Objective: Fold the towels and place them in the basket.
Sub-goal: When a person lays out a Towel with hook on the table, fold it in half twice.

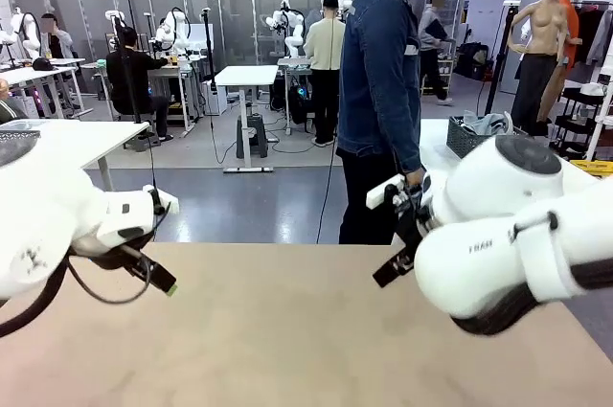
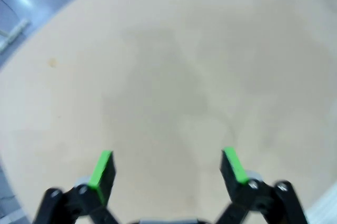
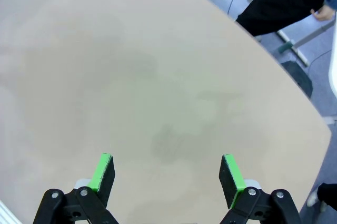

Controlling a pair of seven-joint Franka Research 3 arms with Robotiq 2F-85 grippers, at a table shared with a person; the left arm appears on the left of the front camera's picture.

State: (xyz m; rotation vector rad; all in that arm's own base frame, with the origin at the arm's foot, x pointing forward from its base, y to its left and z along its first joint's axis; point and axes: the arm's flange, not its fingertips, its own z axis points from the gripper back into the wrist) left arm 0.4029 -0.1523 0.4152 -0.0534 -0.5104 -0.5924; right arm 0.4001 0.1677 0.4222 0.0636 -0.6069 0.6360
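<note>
My left gripper (image 2: 168,166) hangs open over the bare tan table (image 2: 174,66), its green pads wide apart with nothing between them. My right gripper (image 3: 168,168) is open too, above bare tabletop near the far right corner. In the front view both grippers (image 1: 163,244) (image 1: 395,235) hover above the table (image 1: 287,330). The basket (image 1: 466,139), dark mesh, stands on a white side table at the back right. Grey cloth is heaped in it, and I cannot tell whether that cloth is towels. On my table the towels are out of view.
A person in a denim jacket (image 1: 378,91) stands at the far edge, just behind my right gripper, with a hand (image 3: 321,13) beyond the table's corner. The table's straight far edge (image 3: 274,60) drops to grey floor.
</note>
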